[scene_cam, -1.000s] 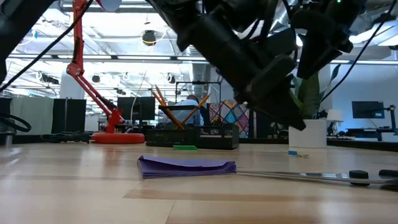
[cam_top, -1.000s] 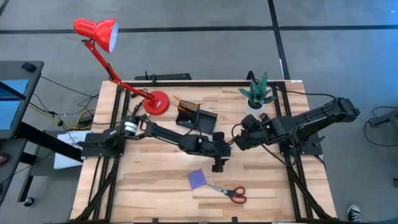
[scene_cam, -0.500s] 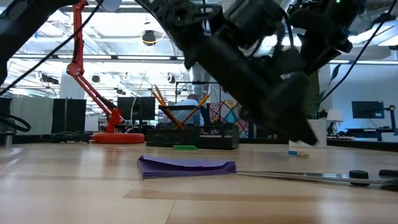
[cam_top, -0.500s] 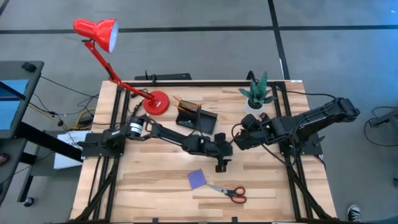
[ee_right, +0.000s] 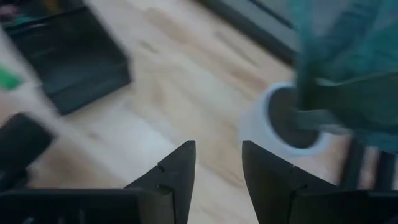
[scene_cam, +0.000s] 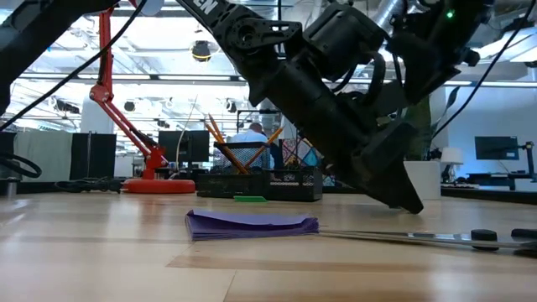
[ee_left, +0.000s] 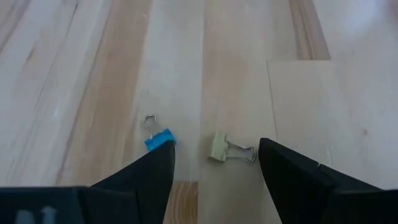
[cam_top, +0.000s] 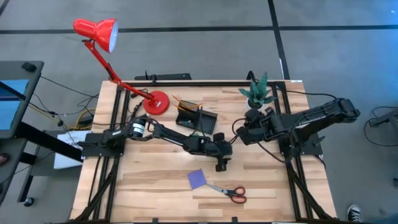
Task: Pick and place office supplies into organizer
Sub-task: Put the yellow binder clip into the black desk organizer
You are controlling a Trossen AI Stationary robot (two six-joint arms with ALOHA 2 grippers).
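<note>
The left gripper (ee_left: 214, 171) hovers with its fingers apart and empty, low over two binder clips, blue (ee_left: 160, 139) and pale yellow (ee_left: 219, 149). The organizer (cam_top: 194, 116) sits well behind it. The right gripper (ee_right: 216, 171), apparently empty, has its fingers parted near the potted plant (ee_right: 323, 93).

I see the black organizer (cam_top: 196, 117) at twelve o'clock on the table, orange pencils (scene_cam: 216, 134) standing tilted in its taller part. The purple notepad (cam_top: 198, 179) lies flat toward six o'clock, the red-handled scissors (cam_top: 229, 192) just beside it.
</note>
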